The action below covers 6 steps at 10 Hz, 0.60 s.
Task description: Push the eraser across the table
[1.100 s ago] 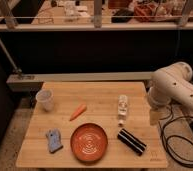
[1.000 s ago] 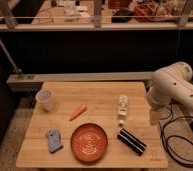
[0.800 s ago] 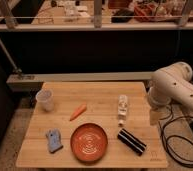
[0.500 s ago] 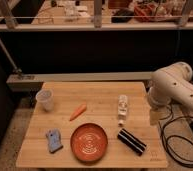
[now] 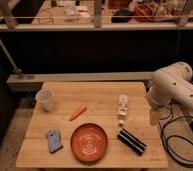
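The eraser (image 5: 131,141), a black oblong block with thin pale stripes, lies at an angle on the front right of the light wooden table (image 5: 97,91). The white robot arm (image 5: 172,90) stands just off the table's right side. My gripper (image 5: 155,116) hangs below the arm at the table's right edge, behind and to the right of the eraser and well apart from it.
An orange plate (image 5: 89,142) sits left of the eraser. A white bottle (image 5: 122,108) lies just behind the eraser. A carrot (image 5: 78,112), a white cup (image 5: 45,100) and a blue sponge (image 5: 54,140) lie to the left. Cables (image 5: 182,145) trail on the floor at right.
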Available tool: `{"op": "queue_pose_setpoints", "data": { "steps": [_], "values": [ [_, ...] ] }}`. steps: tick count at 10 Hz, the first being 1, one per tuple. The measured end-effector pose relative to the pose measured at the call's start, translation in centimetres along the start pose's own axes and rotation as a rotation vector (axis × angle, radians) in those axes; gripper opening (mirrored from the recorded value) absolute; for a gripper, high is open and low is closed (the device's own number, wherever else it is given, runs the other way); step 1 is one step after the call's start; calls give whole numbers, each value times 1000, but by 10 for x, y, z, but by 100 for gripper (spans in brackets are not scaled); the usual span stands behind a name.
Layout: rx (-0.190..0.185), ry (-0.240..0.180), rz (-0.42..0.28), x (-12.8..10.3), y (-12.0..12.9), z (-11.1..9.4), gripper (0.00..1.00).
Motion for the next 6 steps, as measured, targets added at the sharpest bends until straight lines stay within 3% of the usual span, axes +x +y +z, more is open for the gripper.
{"op": "queue_pose_setpoints", "data": {
  "steps": [3, 6],
  "values": [
    [-2, -6, -2, 2, 3, 0, 80],
    [-20, -40, 2, 17, 32, 3, 80]
  ]
}}
